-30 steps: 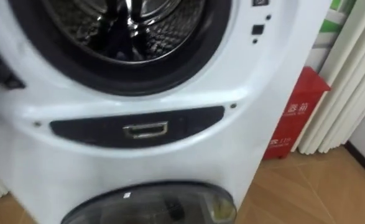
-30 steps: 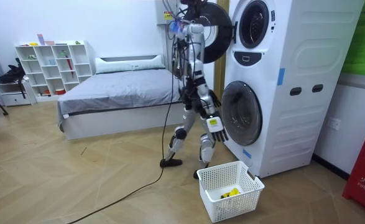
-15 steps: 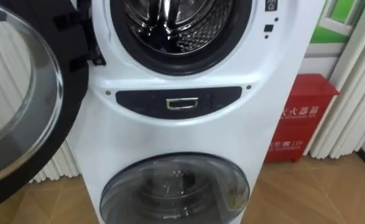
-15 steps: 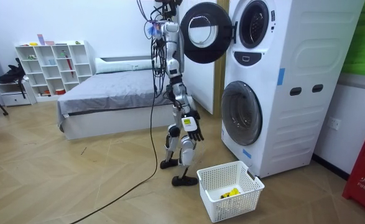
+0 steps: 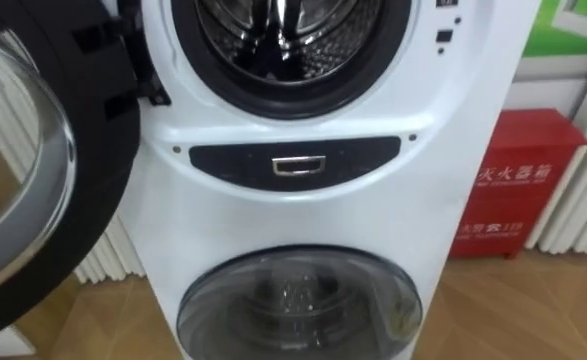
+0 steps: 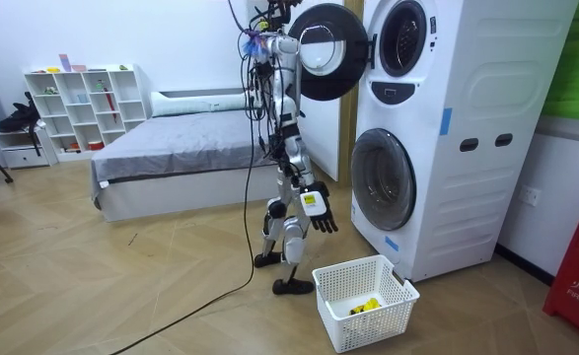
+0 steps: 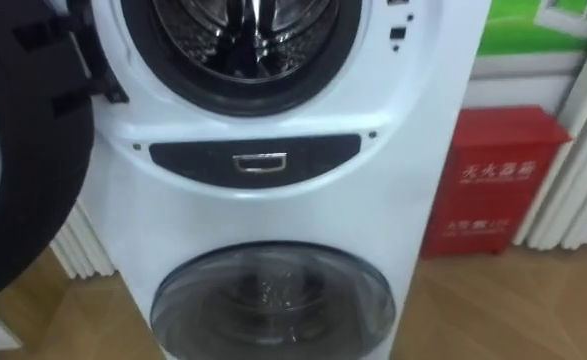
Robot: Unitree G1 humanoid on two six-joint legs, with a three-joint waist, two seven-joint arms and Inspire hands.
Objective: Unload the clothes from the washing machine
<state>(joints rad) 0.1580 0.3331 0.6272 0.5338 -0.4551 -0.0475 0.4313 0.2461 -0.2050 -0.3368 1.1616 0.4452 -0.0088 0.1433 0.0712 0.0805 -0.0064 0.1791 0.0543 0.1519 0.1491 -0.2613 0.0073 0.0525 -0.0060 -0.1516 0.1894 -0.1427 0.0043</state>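
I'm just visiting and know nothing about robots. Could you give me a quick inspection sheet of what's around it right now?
Surface: wooden floor; the robot stands facing the washing machine.
Job's things: upper door open; drum shows bare metal, no clothes made out; lower door closed; white basket on the floor near the robot, something yellow inside.
Clutter: nothing seen.
Hands: right hand hangs low, fingers relaxed, empty.
Cables: nothing seen besides the robot's own.
Surroundings: red cabinet right of the machine; bed and shelf behind the robot.
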